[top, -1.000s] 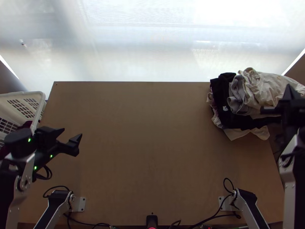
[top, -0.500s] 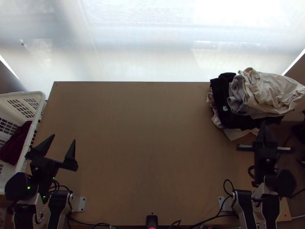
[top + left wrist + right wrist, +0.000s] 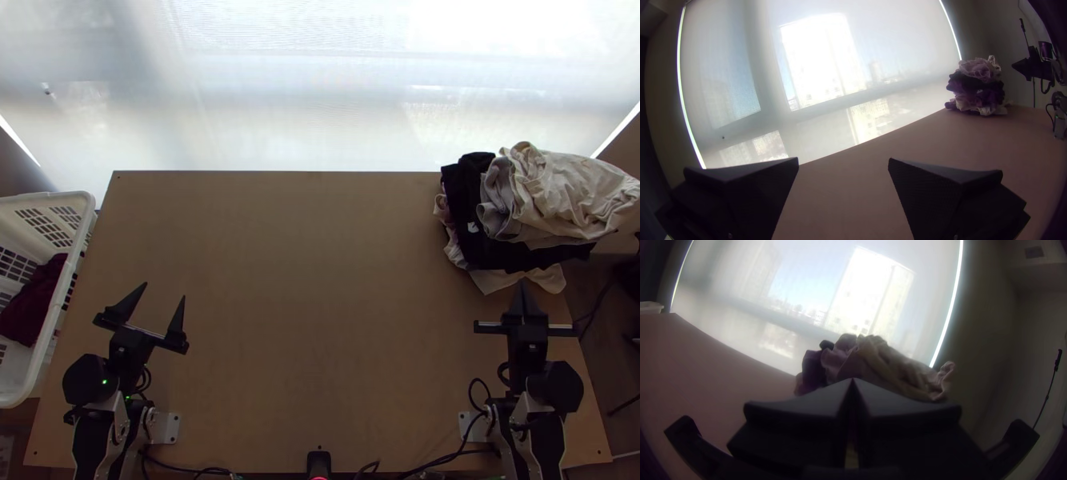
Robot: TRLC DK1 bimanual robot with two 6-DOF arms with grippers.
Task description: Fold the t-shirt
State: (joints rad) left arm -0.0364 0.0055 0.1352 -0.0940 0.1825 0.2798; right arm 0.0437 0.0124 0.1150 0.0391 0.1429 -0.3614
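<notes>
Wooden table (image 3: 320, 280), heaped clothes (image 3: 560, 188), just beyond right arm's closed fingers (image 3: 516, 304)

Along your left, a white, slatted plastic basket (image 3: 48, 197) stands beside the light wooden tabletop (image 3: 320, 320), with a bunched dark maroon cloth (image 3: 36, 302) in it. At your far right corner, a heap rises: a crumpled cream cloth (image 3: 564, 188) on top, a rumpled grey cloth (image 3: 498, 204) at its left side, a flat black cloth (image 3: 464, 208) below both, and a loose-edged pale cloth (image 3: 500, 280) under that. Behind the tabletop's far edge, you have a broad, translucent white blind (image 3: 320, 96).
</notes>
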